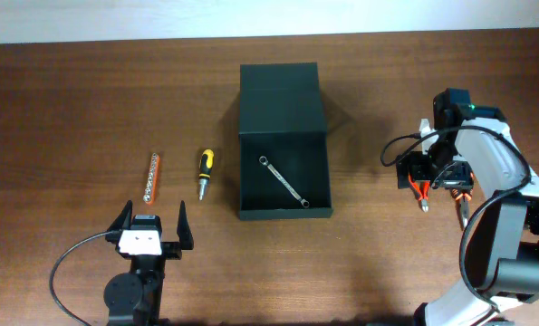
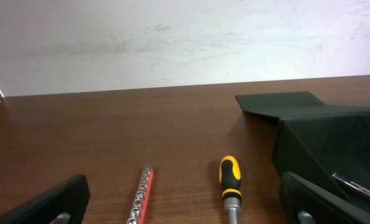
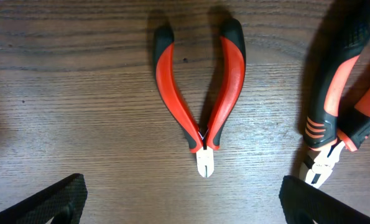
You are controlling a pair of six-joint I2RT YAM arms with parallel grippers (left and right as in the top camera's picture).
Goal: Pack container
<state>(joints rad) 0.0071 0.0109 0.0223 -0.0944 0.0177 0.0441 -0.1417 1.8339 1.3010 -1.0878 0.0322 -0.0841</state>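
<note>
The container (image 1: 283, 136), a dark matte box, stands mid-table with its flap lid (image 1: 278, 86) folded open at the back. A silver wrench (image 1: 283, 181) lies inside it. Left of the box lie a yellow-and-black screwdriver (image 1: 205, 172) and a red socket rail (image 1: 152, 177). My left gripper (image 1: 151, 225) is open at the front edge, aimed between the rail (image 2: 141, 196) and the screwdriver (image 2: 229, 186), touching neither. My right gripper (image 3: 188, 202) hangs open over small red cutters (image 3: 200, 93), with nothing between its fingers. Bigger red-and-black pliers (image 3: 340, 93) lie beside them.
The two pliers (image 1: 421, 193) lie right of the box, under the right arm (image 1: 486, 158). The box wall (image 2: 334, 137) fills the right of the left wrist view. A pale wall borders the table's far edge.
</note>
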